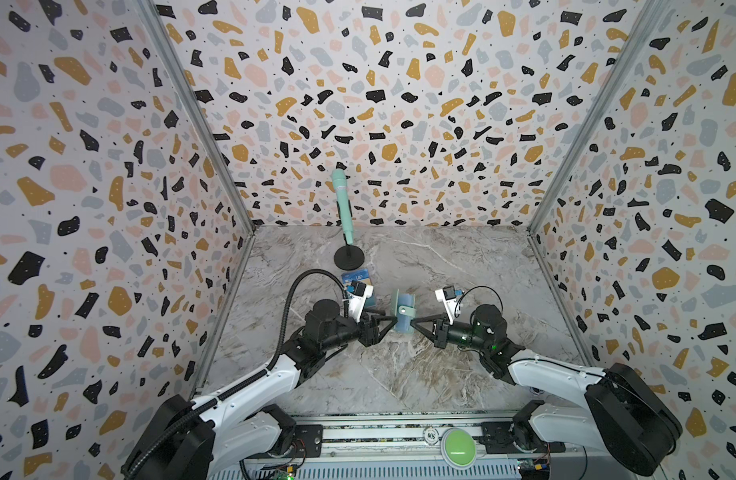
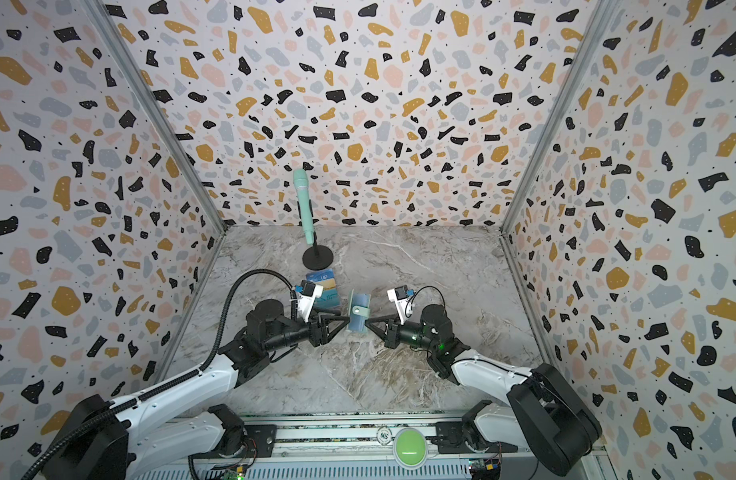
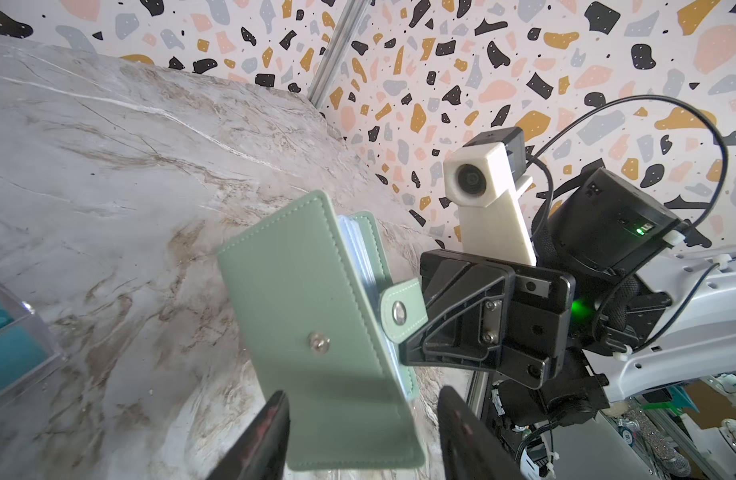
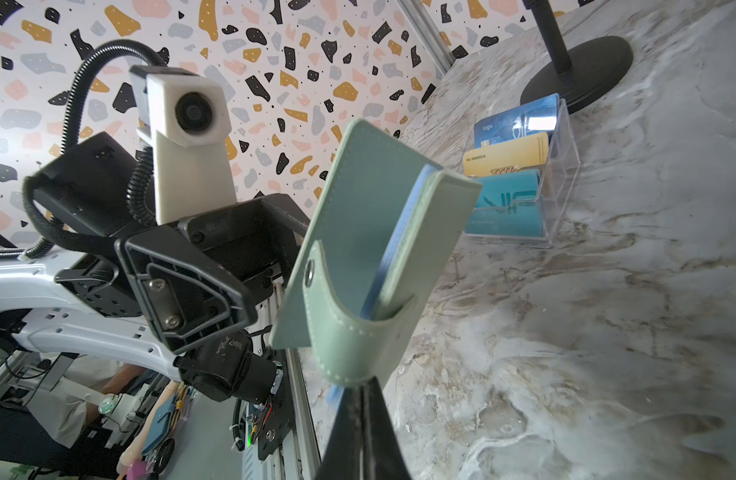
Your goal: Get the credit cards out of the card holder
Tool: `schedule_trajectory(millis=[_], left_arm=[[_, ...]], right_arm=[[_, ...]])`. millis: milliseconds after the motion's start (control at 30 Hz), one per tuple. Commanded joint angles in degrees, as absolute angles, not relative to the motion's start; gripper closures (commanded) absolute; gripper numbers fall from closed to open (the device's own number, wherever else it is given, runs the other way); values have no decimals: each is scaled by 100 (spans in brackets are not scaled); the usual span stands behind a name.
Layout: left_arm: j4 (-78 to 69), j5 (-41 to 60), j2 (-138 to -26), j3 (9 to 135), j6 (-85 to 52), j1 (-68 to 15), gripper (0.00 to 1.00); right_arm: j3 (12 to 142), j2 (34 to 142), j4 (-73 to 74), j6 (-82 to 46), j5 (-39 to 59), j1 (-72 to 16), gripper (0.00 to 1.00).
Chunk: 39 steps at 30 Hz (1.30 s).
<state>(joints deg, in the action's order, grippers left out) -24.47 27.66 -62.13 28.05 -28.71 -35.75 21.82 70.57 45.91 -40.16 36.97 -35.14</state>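
Mint-green card holder (image 1: 402,312) on edge between both arms, apparently lifted off the marble tabletop (image 1: 399,374), snap tab (image 3: 401,311) unfastened. Pinched shut on one edge: right gripper (image 4: 360,386). Spread apart, straddling the opposite cover without clamping: left gripper (image 3: 362,392). No credit cards visible among the pale blue sleeve pages (image 4: 399,237). Likely risks: twisting or slipping from that single pinch, or both covers squeezed shut instead of parted.

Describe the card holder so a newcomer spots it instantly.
Above the marble table, look between the left gripper and right gripper. The card holder is held on edge there: a mint-green stitched booklet with a snap tab and pale blue pages, unlike the clear stand nearby, which is see-through plastic.
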Motion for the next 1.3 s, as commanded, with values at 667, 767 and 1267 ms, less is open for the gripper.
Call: schedule_trajectory(millis=[667,767,1267], left_arm=[[-1916,1898,-6635,2727,-2731,-3595,88],[-1949,1872,-6703,2660,-2753,-3595,92],[-2356,1790,-7183,2185,-2880,-3595,95]], right_arm=[[2812,7078,3261,-3487,2980,-3740,100],[2877,7205,3098,-3522,2912,-3737,100],[3186,8068,2621,-3777,2942,-3735,100]])
